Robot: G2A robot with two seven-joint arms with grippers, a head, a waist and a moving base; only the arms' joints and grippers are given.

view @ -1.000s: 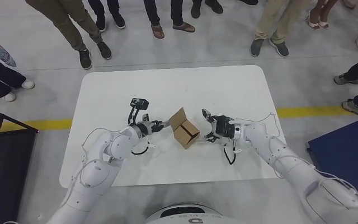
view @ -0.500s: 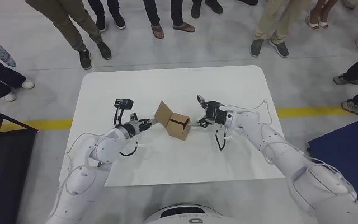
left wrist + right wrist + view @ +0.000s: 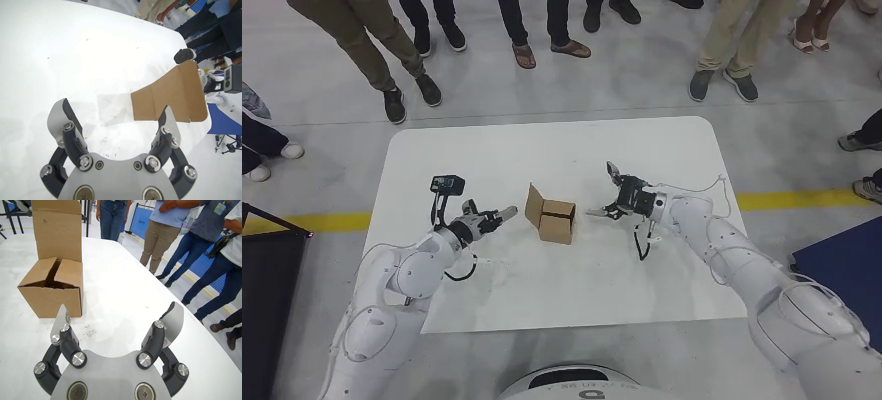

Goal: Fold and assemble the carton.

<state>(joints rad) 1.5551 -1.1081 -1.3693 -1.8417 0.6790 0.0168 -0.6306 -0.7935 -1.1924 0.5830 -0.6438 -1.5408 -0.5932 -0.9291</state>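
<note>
- Your carton [image 3: 554, 219] stands upright near the middle of the white table [image 3: 542, 150], between the two grippers and apart from both.
- You see two short top flaps leaning inward with a gap between them. One tall flap stands upright on the side facing the left arm.
- Left gripper [image 3: 115, 106]: jaws spread wide, nothing held, near the tall flap.
- Right gripper [image 3: 118, 307]: jaws spread wide, nothing held, near the opposite wall.

Brown carton [image 3: 555, 219] upright, lid flap raised
</note>
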